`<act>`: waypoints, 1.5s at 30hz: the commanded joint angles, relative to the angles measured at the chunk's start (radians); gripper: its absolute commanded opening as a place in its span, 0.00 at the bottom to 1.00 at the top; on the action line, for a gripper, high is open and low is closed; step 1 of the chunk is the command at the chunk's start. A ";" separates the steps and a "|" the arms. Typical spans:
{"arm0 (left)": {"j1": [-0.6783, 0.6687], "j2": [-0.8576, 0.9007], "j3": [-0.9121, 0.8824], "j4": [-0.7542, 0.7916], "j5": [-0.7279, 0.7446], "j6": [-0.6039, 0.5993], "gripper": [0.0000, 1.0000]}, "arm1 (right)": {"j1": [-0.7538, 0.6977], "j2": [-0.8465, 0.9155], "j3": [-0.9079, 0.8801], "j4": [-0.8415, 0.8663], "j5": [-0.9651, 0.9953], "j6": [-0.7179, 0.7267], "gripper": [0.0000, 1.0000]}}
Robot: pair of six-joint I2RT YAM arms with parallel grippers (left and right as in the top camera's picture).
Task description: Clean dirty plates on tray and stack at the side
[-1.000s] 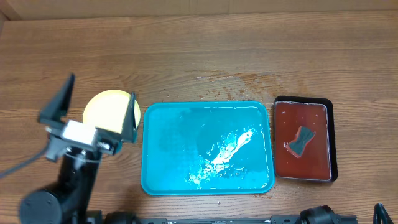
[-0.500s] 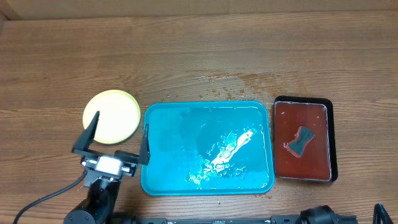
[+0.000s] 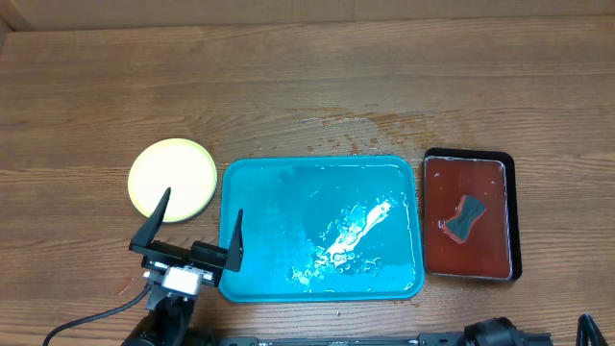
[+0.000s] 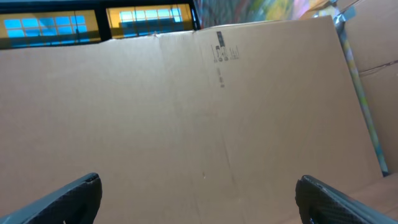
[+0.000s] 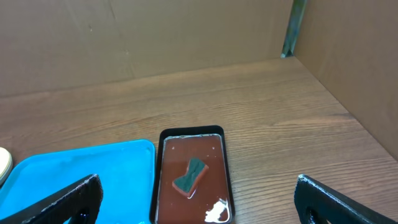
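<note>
A pale yellow-green plate (image 3: 173, 180) lies on the table left of the turquoise tray (image 3: 259, 192); whether more plates lie under it I cannot tell. The tray is wet and holds no plates. It also shows in the right wrist view (image 5: 74, 171). My left gripper (image 3: 192, 234) is open and empty, near the front edge between the plate and the tray's left rim. Its wrist view shows only the cardboard wall between its fingertips (image 4: 199, 199). My right gripper (image 5: 199, 199) is open and empty, back from the table's front right, facing the dark red tray.
A dark red, black-rimmed tray (image 3: 490, 240) right of the turquoise tray holds a green-topped sponge (image 3: 465, 218), which also shows in the right wrist view (image 5: 189, 174). Water drops lie on the wood behind the turquoise tray (image 3: 356, 130). Cardboard walls (image 5: 186, 31) close the back and right.
My left gripper has drawn back from over the plate toward the front edge and a little right, leaving the plate mostly uncovered. The trays and sponge have not moved.
</note>
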 commanded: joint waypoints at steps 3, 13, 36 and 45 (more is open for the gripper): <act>-0.003 -0.029 -0.044 0.058 -0.017 -0.010 1.00 | -0.001 0.005 0.001 0.005 -0.005 -0.004 1.00; -0.003 -0.029 -0.093 0.034 -0.070 -0.016 1.00 | -0.001 0.005 0.001 0.005 -0.005 -0.004 1.00; -0.002 -0.029 -0.093 -0.573 -0.206 -0.181 1.00 | -0.001 0.005 0.001 0.005 -0.005 -0.004 1.00; -0.002 -0.027 -0.093 -0.571 -0.210 -0.182 1.00 | -0.001 0.005 0.001 0.005 -0.005 -0.004 1.00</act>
